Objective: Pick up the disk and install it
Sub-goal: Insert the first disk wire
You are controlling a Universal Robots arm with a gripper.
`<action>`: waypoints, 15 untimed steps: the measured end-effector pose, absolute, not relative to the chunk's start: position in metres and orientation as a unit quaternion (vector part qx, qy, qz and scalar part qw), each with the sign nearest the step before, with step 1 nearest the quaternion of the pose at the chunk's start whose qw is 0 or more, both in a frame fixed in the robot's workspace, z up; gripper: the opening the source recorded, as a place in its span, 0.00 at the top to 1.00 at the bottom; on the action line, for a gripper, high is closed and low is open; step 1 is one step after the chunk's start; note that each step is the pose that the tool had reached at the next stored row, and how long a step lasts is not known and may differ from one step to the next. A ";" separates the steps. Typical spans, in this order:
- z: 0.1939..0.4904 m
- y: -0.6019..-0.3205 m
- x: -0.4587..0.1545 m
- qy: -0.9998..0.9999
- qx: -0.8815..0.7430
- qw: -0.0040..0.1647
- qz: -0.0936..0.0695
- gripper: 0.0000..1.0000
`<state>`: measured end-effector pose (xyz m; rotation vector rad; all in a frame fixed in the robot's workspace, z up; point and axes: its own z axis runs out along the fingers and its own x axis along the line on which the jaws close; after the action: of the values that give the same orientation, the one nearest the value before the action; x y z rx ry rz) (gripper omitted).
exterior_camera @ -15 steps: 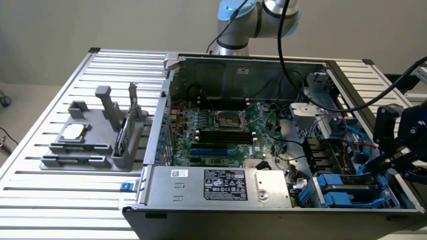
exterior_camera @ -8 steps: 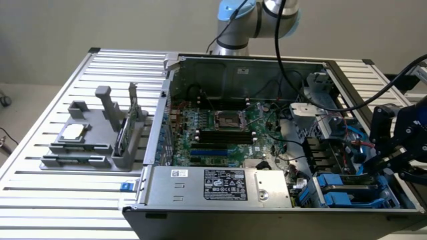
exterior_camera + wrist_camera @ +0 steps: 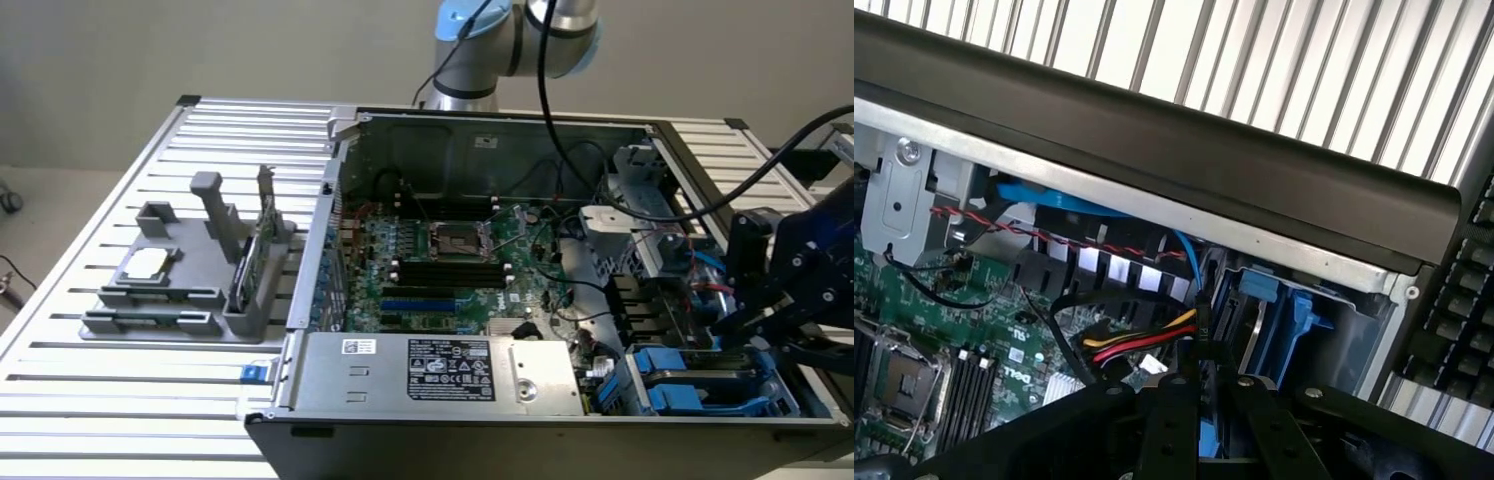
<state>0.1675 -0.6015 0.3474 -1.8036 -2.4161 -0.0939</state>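
Note:
The disk (image 3: 703, 386) is a silver drive in a blue plastic bracket. It stands in the drive bay at the near corner of the open computer case (image 3: 400, 425), on the exterior view's right. My gripper (image 3: 731, 335) reaches down to the cables beside it. In the wrist view my gripper (image 3: 1212, 385) has its black fingers (image 3: 1172, 420) close together, with the black end of the cables pinched between them. Blue bracket plastic (image 3: 1294, 315) shows in the bay beyond.
Red, yellow and black power cables (image 3: 1144, 340) and a blue data cable (image 3: 1189, 265) run close to the bay. The grey power-supply box (image 3: 441, 370) lies along the case front. A grey parts fixture (image 3: 174, 290) with a processor chip (image 3: 147, 262) stands on the slatted table at the exterior view's left.

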 end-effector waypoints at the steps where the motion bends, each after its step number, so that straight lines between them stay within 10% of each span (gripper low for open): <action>1: 0.347 -0.601 0.166 -0.798 -0.598 0.062 -0.031 0.84; 7: 0.346 -0.601 0.164 -0.786 -0.615 0.060 -0.029 0.84; 15: 0.346 -0.602 0.164 -0.777 -0.629 0.027 0.013 0.84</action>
<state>0.1640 -0.6016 0.3461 -1.9419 -2.4011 0.0405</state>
